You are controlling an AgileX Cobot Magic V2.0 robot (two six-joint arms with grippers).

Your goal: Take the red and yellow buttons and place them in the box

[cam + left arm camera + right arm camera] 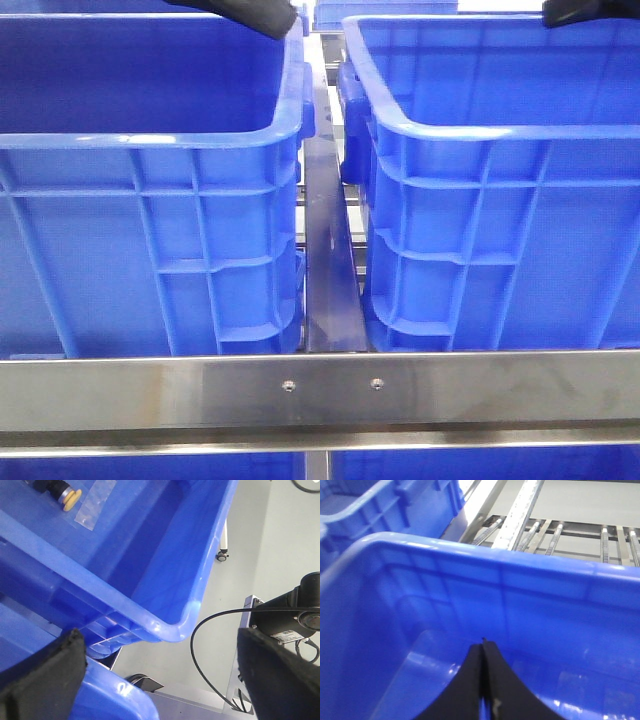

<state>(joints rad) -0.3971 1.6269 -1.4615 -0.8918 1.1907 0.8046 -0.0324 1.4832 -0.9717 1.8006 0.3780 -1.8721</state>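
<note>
In the left wrist view a yellow button (71, 499) with a dark body lies inside a blue box (165, 575), beside a clear plastic strip (95, 505). My left gripper (160, 652) is open and empty, over that box's corner; its black fingers (45, 680) stand wide apart. My right gripper (482, 647) is shut, fingers pressed together, low inside the right blue box (470, 560); I see nothing between them. No red button shows in any view. In the front view only dark parts of the left arm (250, 15) and the right arm (588, 10) show at the top.
Two large blue crates, left (150, 140) and right (500, 130), stand side by side on a steel frame (320, 395) with a narrow metal rail (328, 270) between them. A second crate rim (115, 695), a black cable (200, 650) and roller tracks (555, 530) are nearby.
</note>
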